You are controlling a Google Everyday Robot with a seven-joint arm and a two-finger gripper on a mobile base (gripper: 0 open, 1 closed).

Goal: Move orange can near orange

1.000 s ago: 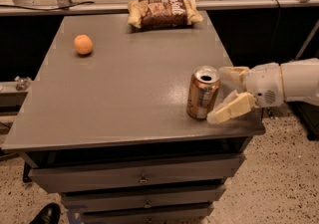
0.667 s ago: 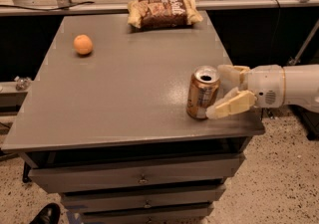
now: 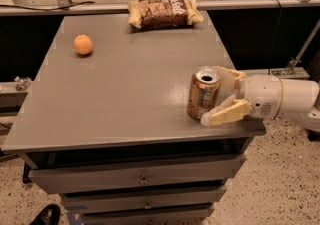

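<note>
The orange can (image 3: 203,93) stands upright near the table's right front edge, its silver top opened. My gripper (image 3: 214,95) reaches in from the right, open. Its near finger (image 3: 225,114) lies in front of the can's base, and its far finger (image 3: 231,75) is behind the can's top right. The can sits partly between them, and I see no firm squeeze. The orange (image 3: 83,45) lies at the far left of the table, well apart from the can.
A brown-and-yellow snack bag (image 3: 164,12) lies at the table's (image 3: 125,94) back edge. The table is a grey drawer cabinet with drawers (image 3: 142,179) below. My white arm (image 3: 285,100) extends off the right edge. A shoe (image 3: 46,215) shows on the floor at lower left.
My gripper has slid a little to the left, so the fingers now reach further around the can. The can and orange have not moved.
</note>
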